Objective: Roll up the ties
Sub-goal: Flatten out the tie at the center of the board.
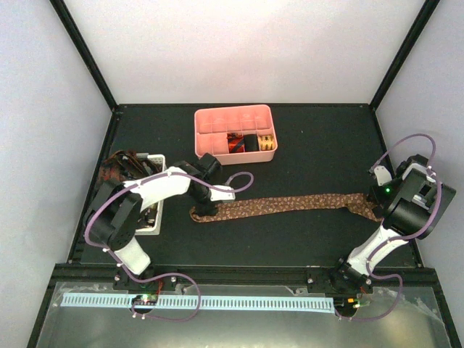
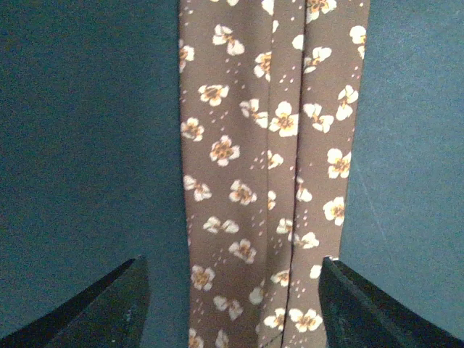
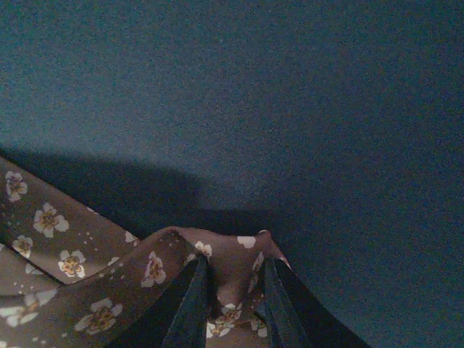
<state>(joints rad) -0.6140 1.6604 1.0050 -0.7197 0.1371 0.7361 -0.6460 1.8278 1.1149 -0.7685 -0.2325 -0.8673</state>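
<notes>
From above, the brown tie (image 1: 290,206) lay stretched flat across the table (image 1: 312,159), running from about 8 o'clock to 3 o'clock. The left gripper (image 1: 202,208) stood over its 8 o'clock end and the right gripper (image 1: 375,199) over its 3 o'clock end. A pink tray (image 1: 210,119) sat at 12 o'clock, well apart from the tie, with rolled ties (image 1: 251,142) in red-orange, black and gold in its near compartments. A white basket (image 1: 154,217) stood at 9 o'clock, partly covered by the left arm, with a heap of ties (image 1: 119,165) at its far end. A purple cable loop (image 1: 245,181) hung just beyond the tie's left end.

In the left wrist view, the tie (image 2: 268,145) ran straight toward 12 o'clock. The left gripper (image 2: 232,308) stood wide apart, one finger (image 2: 109,312) on each side of the cloth.

In the right wrist view, the right gripper (image 3: 237,308) had its fingers (image 3: 192,304) narrowly parted with a raised fold of the tie (image 3: 232,261) between them. Whether they pinched it could not be told.
</notes>
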